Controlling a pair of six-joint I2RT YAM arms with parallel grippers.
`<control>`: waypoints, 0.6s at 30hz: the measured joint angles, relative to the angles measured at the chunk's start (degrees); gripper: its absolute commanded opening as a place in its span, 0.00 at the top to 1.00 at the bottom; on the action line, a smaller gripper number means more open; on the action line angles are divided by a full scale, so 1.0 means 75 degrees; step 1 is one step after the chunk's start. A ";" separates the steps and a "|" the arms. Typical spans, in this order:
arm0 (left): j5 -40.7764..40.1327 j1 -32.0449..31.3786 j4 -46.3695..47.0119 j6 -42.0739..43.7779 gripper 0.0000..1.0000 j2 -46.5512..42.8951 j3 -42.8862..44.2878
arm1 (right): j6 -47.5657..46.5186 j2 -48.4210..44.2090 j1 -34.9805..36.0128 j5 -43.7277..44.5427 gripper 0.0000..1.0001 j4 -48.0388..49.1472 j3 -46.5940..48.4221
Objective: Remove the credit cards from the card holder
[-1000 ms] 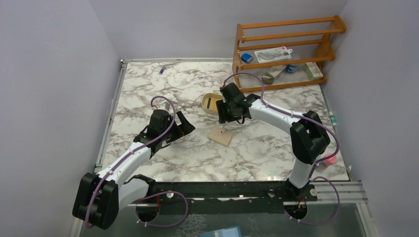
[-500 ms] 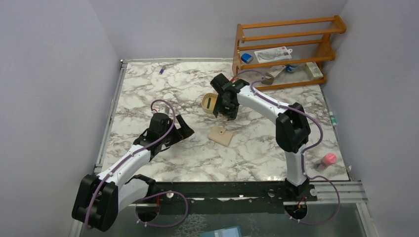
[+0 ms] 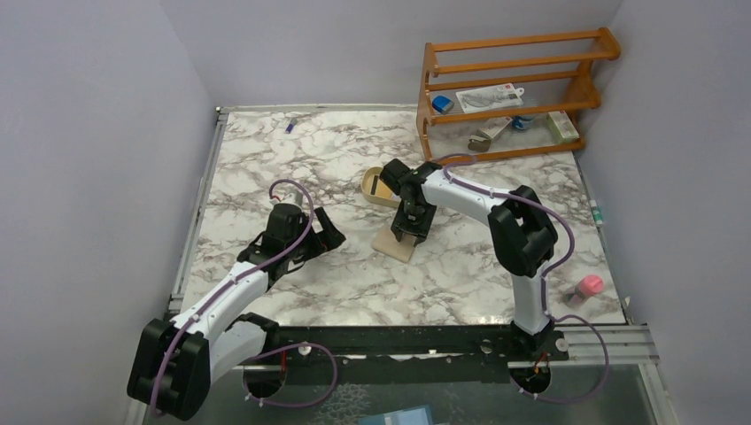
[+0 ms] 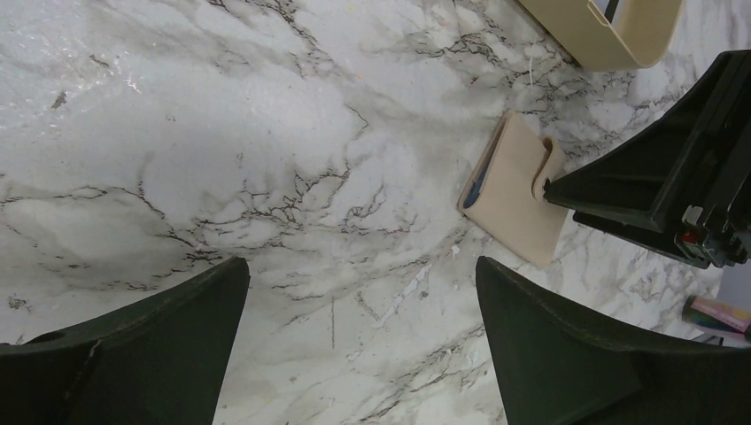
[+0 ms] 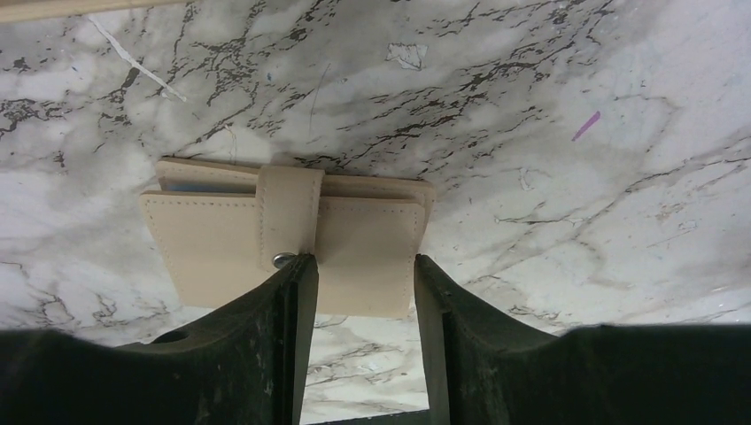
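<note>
The card holder [image 3: 393, 243] is a beige bifold wallet lying closed and flat on the marble table, its snap tab [image 5: 285, 217] fastened. It also shows in the left wrist view [image 4: 512, 202] and the right wrist view [image 5: 221, 252]. The credit cards are hidden inside; only a thin blue sliver [image 4: 474, 190] shows at the wallet's edge. My right gripper [image 3: 410, 232] stands over the holder, pointing down. Its jaws [image 5: 361, 258] are open, one tip by the snap and the other at the wallet's side edge. My left gripper [image 3: 329, 230] rests wide open to the left, with only table between its fingers [image 4: 361, 263].
An oval tan tray [image 3: 375, 187] sits just behind the holder, also seen in the left wrist view [image 4: 611, 40]. A wooden rack [image 3: 509, 88] with small items stands at the back right. A pink object [image 3: 587, 285] lies near the right edge, a purple bit [image 3: 290, 125] at the back.
My right gripper has swung from above the tan tray toward me and come down over the card holder, its jaws narrowing a little. The left arm has barely shifted.
</note>
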 measured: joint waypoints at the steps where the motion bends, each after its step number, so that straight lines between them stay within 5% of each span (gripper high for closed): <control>1: 0.0000 0.0000 0.0000 0.0015 0.01 0.0000 -0.0003 | 0.0009 0.0000 0.0006 -0.0003 0.51 0.0015 0.0000; 18: 0.0000 0.0000 -0.0055 0.0102 0.01 -0.0143 -0.0117 | -0.0137 -0.0466 0.0221 0.0256 0.50 0.0784 0.0417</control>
